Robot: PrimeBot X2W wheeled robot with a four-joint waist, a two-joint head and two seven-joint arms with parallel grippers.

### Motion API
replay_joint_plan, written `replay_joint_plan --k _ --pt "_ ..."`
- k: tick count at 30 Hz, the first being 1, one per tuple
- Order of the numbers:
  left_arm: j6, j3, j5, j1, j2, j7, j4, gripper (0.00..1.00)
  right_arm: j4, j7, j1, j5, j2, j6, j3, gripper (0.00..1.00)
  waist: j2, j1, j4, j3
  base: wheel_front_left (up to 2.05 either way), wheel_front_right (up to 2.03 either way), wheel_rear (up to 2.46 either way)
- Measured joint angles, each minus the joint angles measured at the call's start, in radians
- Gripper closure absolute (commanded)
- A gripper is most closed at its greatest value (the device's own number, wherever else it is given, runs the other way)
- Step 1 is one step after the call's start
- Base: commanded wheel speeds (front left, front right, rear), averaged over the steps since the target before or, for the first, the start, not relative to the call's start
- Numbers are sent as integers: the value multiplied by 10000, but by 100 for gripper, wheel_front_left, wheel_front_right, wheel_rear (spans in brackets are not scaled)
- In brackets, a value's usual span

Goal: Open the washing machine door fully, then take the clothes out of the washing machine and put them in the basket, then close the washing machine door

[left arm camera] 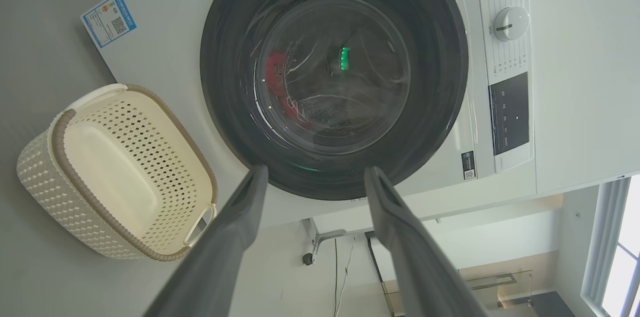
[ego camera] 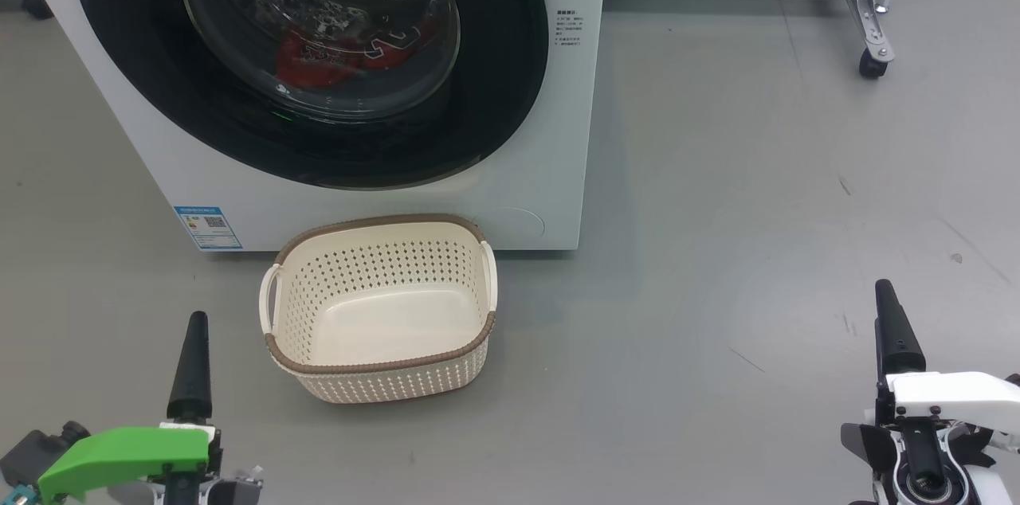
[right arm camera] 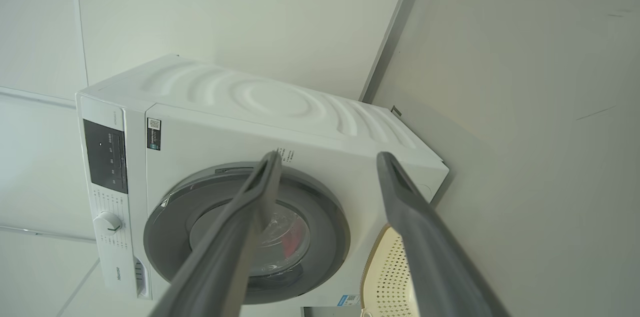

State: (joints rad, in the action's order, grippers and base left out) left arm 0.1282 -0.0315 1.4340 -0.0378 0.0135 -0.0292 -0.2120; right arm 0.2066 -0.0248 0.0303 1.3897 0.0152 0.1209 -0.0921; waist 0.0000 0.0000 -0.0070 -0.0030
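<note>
Looking at the washing machine door (ego camera: 319, 146) first: it's shut flat against the front of the washing machine (ego camera: 382, 206), facing straight out at us, and being round it has no real long axis. We reckon it's rigid and fairly heavy with that glass bowl, and the glossy black rim looks slippery, so hooking a finger should beat pinching. There's a small notch in the rim on our right side in the right wrist view. It's likely the pull spot, but we can't tell for sure. The clothes (ego camera: 307, 67) are a red heap low in the drum behind the glass. They look soft, light and floppy, so we'd pinch a bunched fold. The basket (ego camera: 390, 384) sits upright on the floor (ego camera: 717, 250) just in front of the machine, mouth up, long axis running left to right with a handle at each end. It's light plastic, so easy to shove by accident. Left gripper (left arm camera: 316, 172) and right gripper (right arm camera: 329, 157) both have fingers spread apart, holding nothing, well back from the door
</note>
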Motion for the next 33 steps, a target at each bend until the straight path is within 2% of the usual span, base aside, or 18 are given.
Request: replay_joint_plan --k 16,21,33 --pt "0 330 -3463 -29 33 -543 738 0 -796 -546 5 -3028 401 -6 535 0 0 0 -8 -3 0 0 0" --pt "-13 558 -4801 -29 38 -708 890 0 -922 -706 4 -4063 499 -104 878 0 0 0 -24 2 0 0 0" --pt "-606 1135 -7568 -10 77 -1103 876 0 -1160 -1141 2 -6257 621 -370 1509 0 0 0 -49 10 0 0 0"
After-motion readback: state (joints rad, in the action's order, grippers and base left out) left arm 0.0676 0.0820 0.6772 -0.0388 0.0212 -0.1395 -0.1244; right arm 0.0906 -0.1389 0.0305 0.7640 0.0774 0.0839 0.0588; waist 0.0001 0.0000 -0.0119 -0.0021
